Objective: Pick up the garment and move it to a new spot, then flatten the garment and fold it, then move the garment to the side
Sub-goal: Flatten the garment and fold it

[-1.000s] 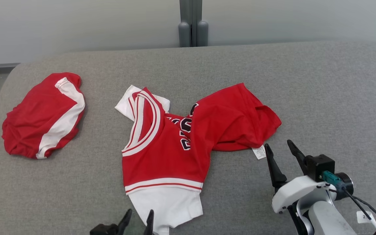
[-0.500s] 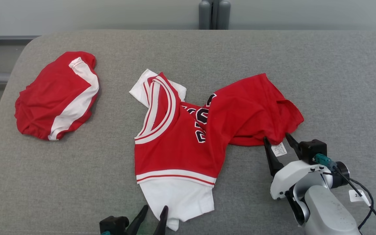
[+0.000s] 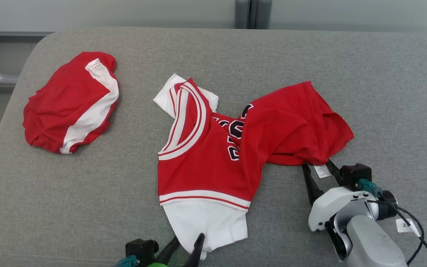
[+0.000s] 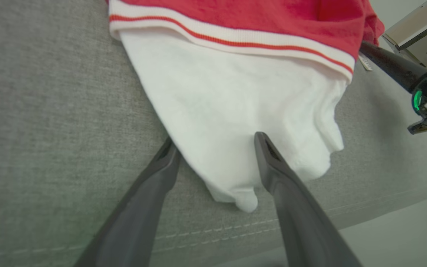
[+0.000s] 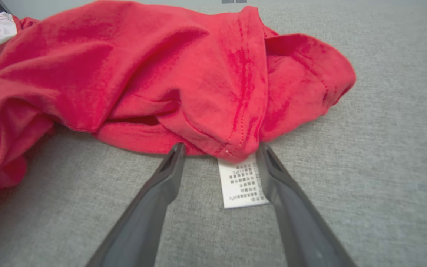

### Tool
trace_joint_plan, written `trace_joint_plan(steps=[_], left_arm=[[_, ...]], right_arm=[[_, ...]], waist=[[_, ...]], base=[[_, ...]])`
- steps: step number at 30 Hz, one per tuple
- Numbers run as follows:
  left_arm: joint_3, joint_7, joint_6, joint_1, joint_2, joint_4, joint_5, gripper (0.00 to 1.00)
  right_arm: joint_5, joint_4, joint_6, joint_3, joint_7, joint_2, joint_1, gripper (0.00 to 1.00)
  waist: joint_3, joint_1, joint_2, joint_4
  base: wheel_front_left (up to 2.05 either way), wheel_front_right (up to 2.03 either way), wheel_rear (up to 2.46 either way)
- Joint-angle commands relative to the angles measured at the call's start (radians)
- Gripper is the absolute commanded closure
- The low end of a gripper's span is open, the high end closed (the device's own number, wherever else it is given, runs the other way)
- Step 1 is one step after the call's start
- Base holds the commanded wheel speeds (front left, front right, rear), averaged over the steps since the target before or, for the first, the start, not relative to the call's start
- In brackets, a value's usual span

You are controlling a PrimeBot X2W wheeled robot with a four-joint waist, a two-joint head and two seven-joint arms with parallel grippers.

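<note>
The garment [image 3: 213, 155] is a crumpled red jersey with white trim, black letters and a white sleeve, lying mid-table. My left gripper [image 3: 186, 241] stands open at the bottom edge, its fingers straddling the tip of the white sleeve [image 4: 235, 111]. My right gripper [image 3: 317, 167] is open at the jersey's right red corner [image 5: 228, 144], one finger on each side of the white care label [image 5: 241, 181]. The fingertips [image 5: 178, 150] touch the cloth's edge without pinching it.
A second red and white garment [image 3: 70, 104] lies bunched at the far left of the grey padded table [image 3: 384, 92]. The table's front edge [image 4: 310, 222] runs just below the white sleeve. Bare grey surface lies to the right and at the back.
The head camera has tilted down and turned, shifting the whole picture. Both grippers have advanced onto the jersey: the left over the white sleeve tip, the right up to the label corner.
</note>
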Motion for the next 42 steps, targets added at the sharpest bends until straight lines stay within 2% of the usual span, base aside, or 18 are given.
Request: trace_joint_plan(steps=[1,2,7,13,18,23,30,35,42], left_arm=[[-0.02,0.012,0.001,-0.014,-0.002,0.018,-0.019,0.73],[-0.03,0.012,0.001,-0.023,-0.002,0.018,-0.024,1.0],[-0.043,0.008,0.001,-0.057,0.005,0.01,-0.068,1.0],[0.053,0.006,0.001,-0.059,0.016,-0.072,-0.093,1.0],[0.129,0.006,0.001,-0.076,0.039,-0.172,-0.068,1.0],[0.174,0.006,0.001,-0.139,0.069,-0.248,-0.075,1.0],[0.179,0.05,0.001,-0.449,0.171,-0.257,-0.146,1.0],[0.24,0.114,0.001,-0.762,0.218,-0.144,-0.238,1.0],[0.282,0.147,0.001,-1.205,0.25,0.039,-0.261,1.0]], right_arm=[[0.002,0.005,-0.001,0.002,-0.003,-0.001,-0.008,1.0],[0.002,0.007,-0.001,0.002,-0.003,-0.001,-0.012,1.0],[0.006,-0.004,-0.001,-0.004,-0.003,0.0,-0.025,1.0],[0.003,-0.081,-0.001,-0.001,-0.003,0.0,-0.004,1.0],[-0.005,-0.169,-0.001,-0.004,-0.003,-0.014,0.01,1.0],[0.003,-0.233,-0.001,0.01,-0.003,-0.035,-0.035,1.0],[0.028,-0.207,-0.001,0.057,-0.003,-0.079,-0.252,1.0],[0.069,-0.115,-0.001,0.081,-0.003,-0.089,-0.53,1.0],[0.096,0.022,-0.001,0.101,-0.002,-0.113,-0.909,1.0]], waist=[[0.002,0.0,0.0,0.0],[0.002,0.0,0.0,0.001],[0.002,0.0,0.0,0.002],[-0.014,0.0,0.0,-0.008],[-0.031,0.0,0.0,-0.024],[-0.026,0.0,0.0,-0.051],[0.07,0.0,0.0,-0.094],[0.193,0.0,0.0,-0.139],[0.319,0.0,0.0,-0.188]], base=[[0.0,0.0,0.0],[0.0,0.0,0.0],[0.0,0.0,0.0],[0.0,0.0,0.0],[0.0,0.0,0.0],[0.0,0.0,0.0],[0.0,0.0,0.0],[0.0,0.0,0.0],[0.0,0.0,0.0]])
